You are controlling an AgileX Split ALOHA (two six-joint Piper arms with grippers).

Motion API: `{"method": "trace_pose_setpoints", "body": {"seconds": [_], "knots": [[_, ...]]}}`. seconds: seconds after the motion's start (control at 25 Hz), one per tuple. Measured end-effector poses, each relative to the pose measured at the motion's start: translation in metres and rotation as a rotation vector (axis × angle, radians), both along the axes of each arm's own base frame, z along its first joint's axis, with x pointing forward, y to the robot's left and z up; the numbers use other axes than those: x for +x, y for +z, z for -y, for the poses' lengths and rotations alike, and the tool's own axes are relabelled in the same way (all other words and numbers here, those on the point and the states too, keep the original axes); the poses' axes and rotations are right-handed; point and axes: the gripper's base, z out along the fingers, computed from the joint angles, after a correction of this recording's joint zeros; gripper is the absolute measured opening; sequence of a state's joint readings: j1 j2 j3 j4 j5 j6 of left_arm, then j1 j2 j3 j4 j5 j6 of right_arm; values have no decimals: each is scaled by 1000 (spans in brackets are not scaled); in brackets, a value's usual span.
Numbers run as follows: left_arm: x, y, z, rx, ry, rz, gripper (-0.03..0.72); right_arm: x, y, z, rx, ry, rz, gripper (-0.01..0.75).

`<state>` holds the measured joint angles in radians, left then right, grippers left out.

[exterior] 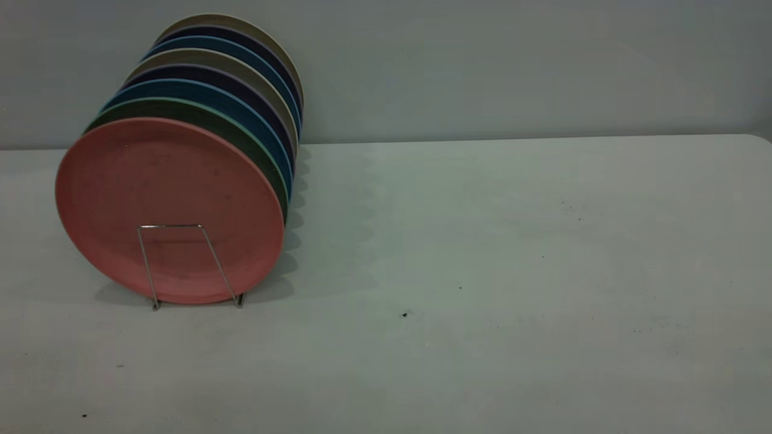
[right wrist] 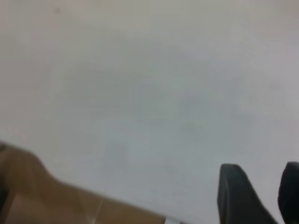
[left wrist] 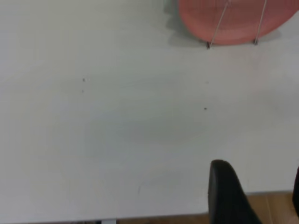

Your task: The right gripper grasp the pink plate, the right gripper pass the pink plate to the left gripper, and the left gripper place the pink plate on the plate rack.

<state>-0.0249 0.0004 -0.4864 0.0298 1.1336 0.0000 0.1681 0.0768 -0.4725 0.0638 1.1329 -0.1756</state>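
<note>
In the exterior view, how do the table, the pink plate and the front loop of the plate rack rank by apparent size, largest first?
1. The table, which fills most of the view.
2. The pink plate, standing upright at the front of the row.
3. The plate rack front loop, a thin wire frame much lower than the plate.

Neither arm appears in the exterior view. Left gripper (left wrist: 254,193) sits at the lower right of its wrist view, jaws apart. Right gripper (right wrist: 259,193) likewise, lower right, jaws apart.
</note>
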Motion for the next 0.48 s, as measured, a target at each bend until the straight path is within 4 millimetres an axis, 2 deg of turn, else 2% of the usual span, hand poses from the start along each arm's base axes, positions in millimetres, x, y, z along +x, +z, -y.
{"method": "trace_pose_setpoints", "body": {"seconds": [0.16, 0.48], "knots": [[-3, 0, 0, -1, 0, 21, 377, -12, 0, 2, 14, -2, 86, 237], [-3, 0, 0, 4, -3, 21, 377, -13, 0, 2, 13, -5, 89, 237]]}}
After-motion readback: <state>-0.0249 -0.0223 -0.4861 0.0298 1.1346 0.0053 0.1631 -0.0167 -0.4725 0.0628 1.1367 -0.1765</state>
